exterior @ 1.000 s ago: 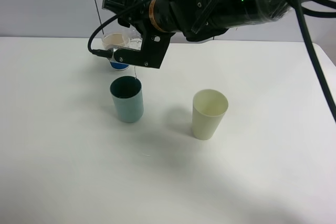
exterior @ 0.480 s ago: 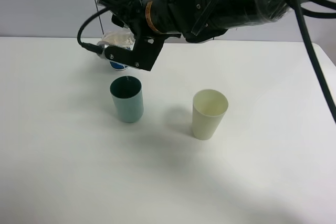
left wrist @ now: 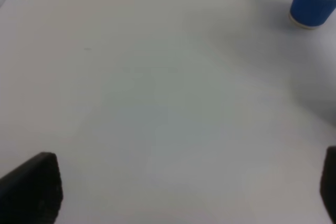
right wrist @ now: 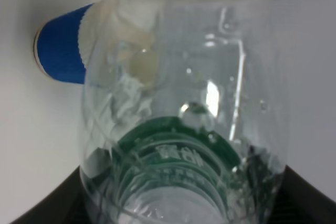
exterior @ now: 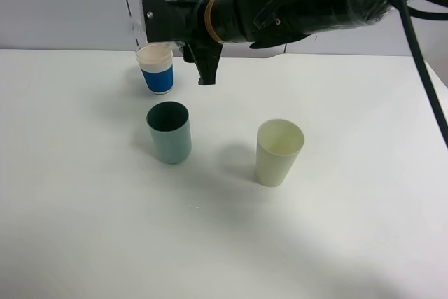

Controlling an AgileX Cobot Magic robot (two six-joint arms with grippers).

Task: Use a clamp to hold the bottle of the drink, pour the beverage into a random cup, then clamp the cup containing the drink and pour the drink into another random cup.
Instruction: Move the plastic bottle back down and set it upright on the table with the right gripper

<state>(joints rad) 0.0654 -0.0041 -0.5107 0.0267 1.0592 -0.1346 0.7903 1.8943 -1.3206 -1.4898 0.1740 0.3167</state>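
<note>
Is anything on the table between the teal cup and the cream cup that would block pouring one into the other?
Nothing visible. The table is bare between the teal cup and the cream cup; the blue cup stands behind the teal one, off that line.

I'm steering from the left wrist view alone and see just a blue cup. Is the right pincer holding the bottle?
Observer: Yes, the right pincer is shut on the clear bottle.
Operator: Where is it?
Observer: Raised at the back of the table, right by the blue cup.
Operator: Any other cups out there?
Observer: Two, upright and apart: a teal cup in front of the blue one, and a cream cup further toward the right arm's side.
</note>
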